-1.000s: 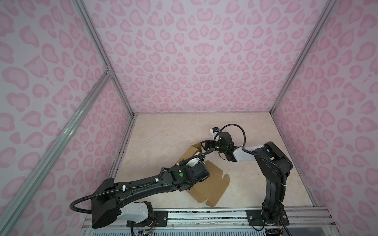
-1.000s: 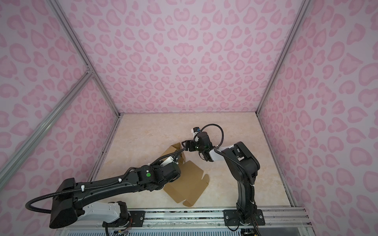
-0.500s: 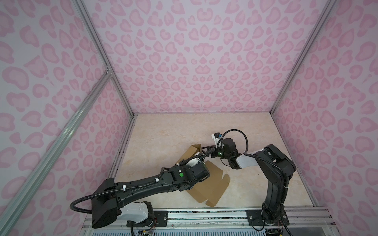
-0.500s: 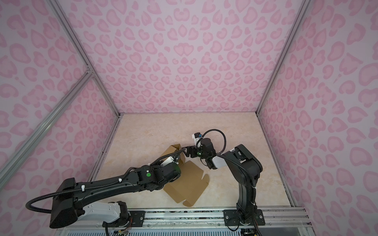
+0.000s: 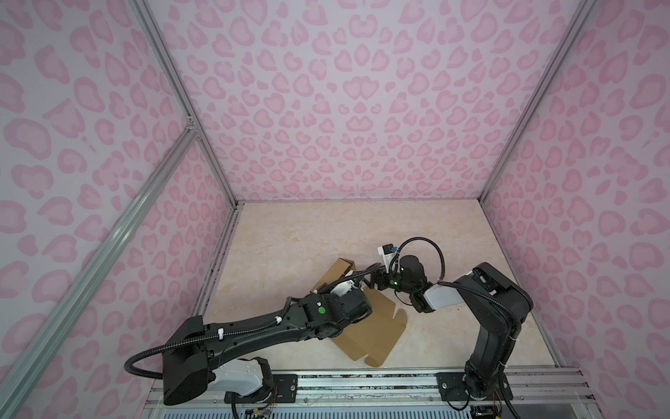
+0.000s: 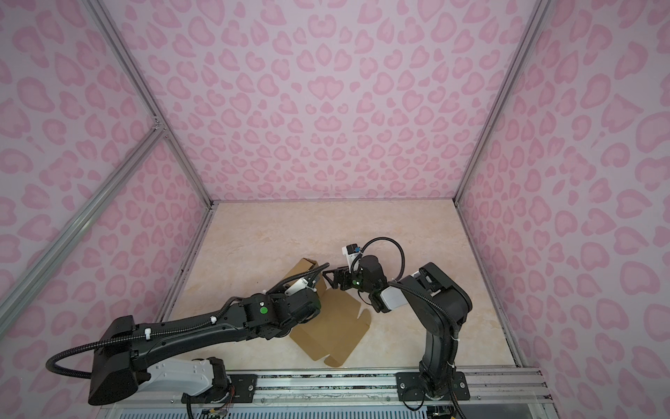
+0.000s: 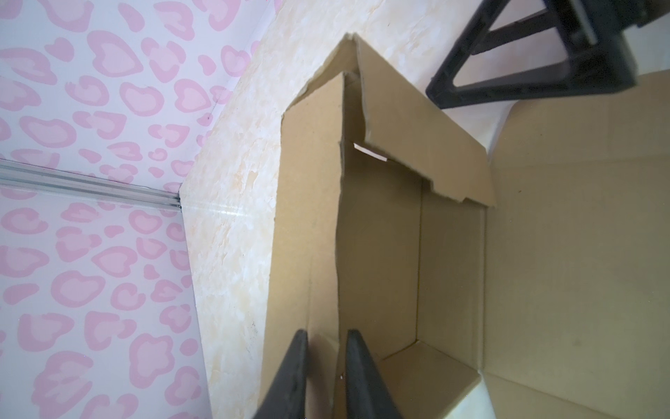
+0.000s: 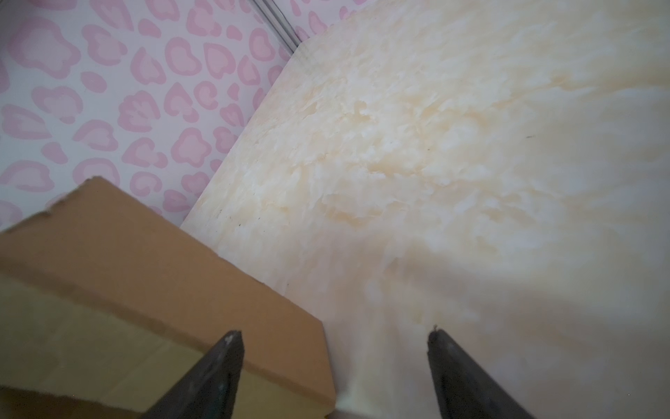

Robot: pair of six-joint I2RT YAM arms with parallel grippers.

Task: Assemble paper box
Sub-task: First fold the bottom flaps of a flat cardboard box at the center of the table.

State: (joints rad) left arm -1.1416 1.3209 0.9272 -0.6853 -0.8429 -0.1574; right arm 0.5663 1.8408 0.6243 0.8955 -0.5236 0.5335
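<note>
The paper box (image 5: 377, 326) (image 6: 337, 326) is brown cardboard, half folded, near the table's front centre. Its flat panel lies toward the front and its raised walls (image 5: 337, 270) stand behind. In the left wrist view my left gripper (image 7: 328, 333) is shut on one upright side wall of the box (image 7: 453, 254), one finger on each face. My right gripper (image 5: 375, 281) (image 6: 331, 277) hangs open beside the box. In the right wrist view that gripper (image 8: 333, 332) straddles the box's corner (image 8: 145, 272) with nothing clamped. One of its fingers (image 7: 525, 92) shows above the folded flap.
Pink patterned walls (image 5: 362, 109) close in the marbled table (image 5: 326, 232) on three sides. An aluminium rail (image 5: 362, 384) with both arm bases runs along the front edge. The left arm (image 5: 253, 330) stretches diagonally over the front left of the table.
My right gripper has moved toward the front, beside the box. The left gripper and the box have stayed put.
</note>
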